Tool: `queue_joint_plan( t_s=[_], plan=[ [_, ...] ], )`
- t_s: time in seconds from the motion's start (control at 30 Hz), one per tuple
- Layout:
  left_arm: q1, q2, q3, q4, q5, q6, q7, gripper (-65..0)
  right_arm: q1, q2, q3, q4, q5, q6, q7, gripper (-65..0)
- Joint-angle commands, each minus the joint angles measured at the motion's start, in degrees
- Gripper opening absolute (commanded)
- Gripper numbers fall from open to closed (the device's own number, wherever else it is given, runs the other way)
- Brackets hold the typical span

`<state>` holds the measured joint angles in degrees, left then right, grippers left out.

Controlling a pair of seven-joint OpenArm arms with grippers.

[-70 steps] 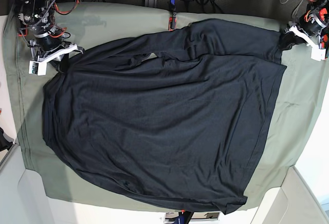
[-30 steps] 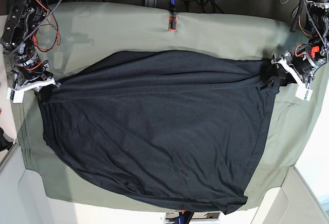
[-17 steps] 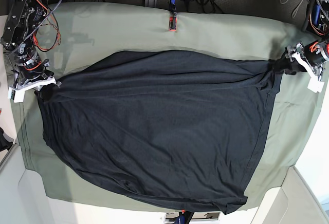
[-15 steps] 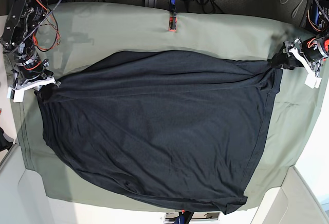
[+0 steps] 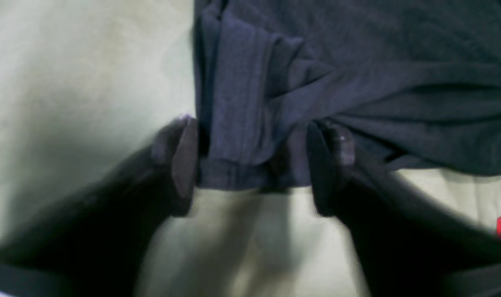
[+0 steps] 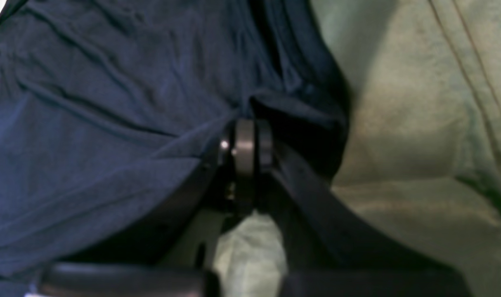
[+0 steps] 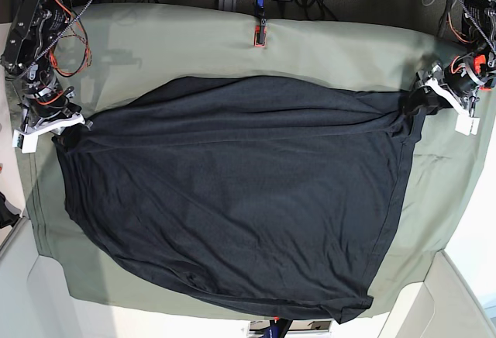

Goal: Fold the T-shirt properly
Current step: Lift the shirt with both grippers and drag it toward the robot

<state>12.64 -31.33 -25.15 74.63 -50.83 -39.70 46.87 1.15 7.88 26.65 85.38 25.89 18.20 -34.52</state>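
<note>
Charcoal T-shirt (image 7: 232,191) folded once; further folds left. Right gripper (image 6: 245,148) clamped on a corner; left gripper (image 5: 252,165) parted around another.

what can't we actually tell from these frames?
- T-shirt sleeves and collar: base view, folded under its own dark fabric.
- Left gripper contact: left wrist view is blurred; fingers straddle the bunched corner, grip unclear.
- Right gripper: right wrist view, fabric between the shut fingers hidden by folds.

T-shirt (image 7: 232,191) covering mid-table, bare green cloth (image 7: 186,39) behind
</note>
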Motion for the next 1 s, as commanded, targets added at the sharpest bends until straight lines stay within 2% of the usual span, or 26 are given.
queue_joint_plan(
  t_s=[0.0, 0.03, 0.13, 0.23, 0.4, 0.5, 0.57, 0.7, 0.97],
  plan=[
    [-0.2, -1.0, -0.3, 0.7, -0.1, -0.3, 0.6, -54.5, 0.9, 0.7, 0.2, 0.9, 0.7, 0.3, 1.2, -65.0],
    [-0.2, -1.2, -0.3, 0.7, -0.2, -0.3, 1.1, -64.9, 0.9, 0.7, 0.2, 0.9, 0.7, 0.3, 1.2, -65.0],
    [-0.1, -1.7, -1.0, 2.1, -3.3, -0.3, 4.2, -65.0, 0.9, 0.7, 0.2, 0.9, 0.7, 0.4, 1.2, -65.0],
    [0.2, -2.1, -4.5, 5.5, -5.3, -0.3, 5.1, -65.0, 0.9, 0.7, 0.2, 1.0, 0.8, 2.6, 1.2, -65.0],
    [2.2, -3.4, -11.0, 12.2, -5.5, -0.3, 5.2, -65.0, 0.9, 0.7, 1.9, 1.4, 4.7, 3.1, 1.2, -65.0],
    [2.6, -5.2, -11.2, 13.7, -5.5, -0.3, 4.7, -65.0, 1.3, 0.7, 3.4, 1.4, 6.3, 3.0, 1.3, -65.0],
    [2.5, -6.4, -11.1, 13.8, -4.5, -0.3, 2.0, -65.0, 1.4, 0.7, 4.1, 1.4, 6.3, 3.0, 1.3, -65.0],
    [0.3, -8.1, -8.1, 13.5, 2.3, -0.3, -1.7, -65.0, 2.3, 0.7, 5.0, 1.1, 6.0, 2.5, 1.3, -65.0],
    [-8.4, -9.2, 5.8, 9.6, 10.6, -0.3, -3.0, -65.0, 10.6, 0.9, 4.9, -7.0, 2.6, 2.7, 1.1, -65.0]
  ],
)
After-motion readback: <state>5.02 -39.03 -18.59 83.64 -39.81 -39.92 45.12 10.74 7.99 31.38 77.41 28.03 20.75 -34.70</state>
